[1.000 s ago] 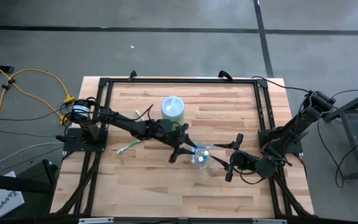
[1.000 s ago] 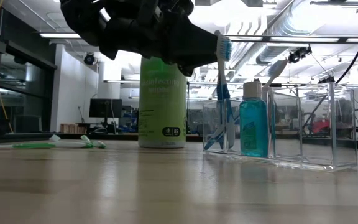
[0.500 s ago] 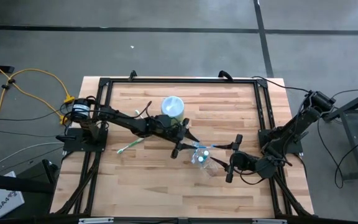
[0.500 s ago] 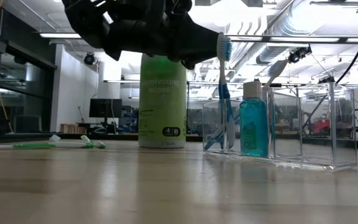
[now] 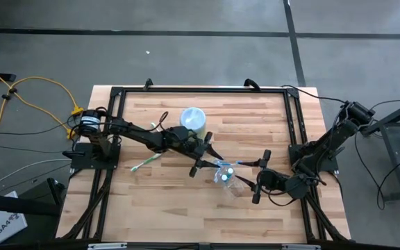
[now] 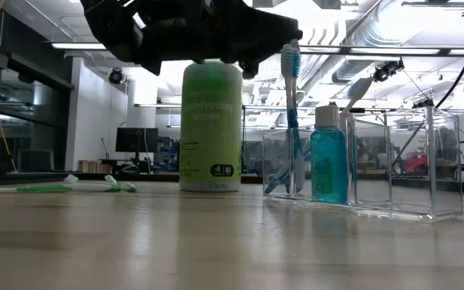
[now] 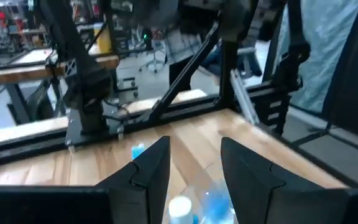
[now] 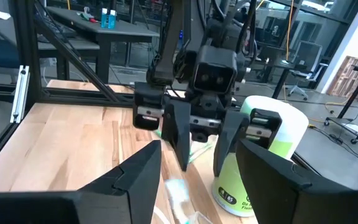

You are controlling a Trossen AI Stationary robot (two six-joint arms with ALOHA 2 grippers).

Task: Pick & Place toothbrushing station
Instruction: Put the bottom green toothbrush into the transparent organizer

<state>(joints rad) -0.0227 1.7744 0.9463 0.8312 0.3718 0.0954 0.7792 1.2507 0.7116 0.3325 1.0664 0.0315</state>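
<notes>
Toothbrushing station: a clear, hard-walled organizer with upright dividers, its long axis lying across the low view, standing on the pale wooden desk right of centre. In one end compartment a blue-white toothbrush stands nearly upright, bristles at the top, beside a teal bottle with a white cap. From above, the station is a glassy blur with small blue spots; its compartments cannot be told apart there.

A green-white toothbrush lies flat on the desk to the left, well apart, its length running diagonally in the high view. A tall green canister with a white lid stands behind.

Left gripper hangs above the desk just beside the station's left end, jaws apart with nothing between them; in the low view it is a dark mass cut off by the top edge. Right gripper waits at the station's right end, jaws wide apart and empty.
</notes>
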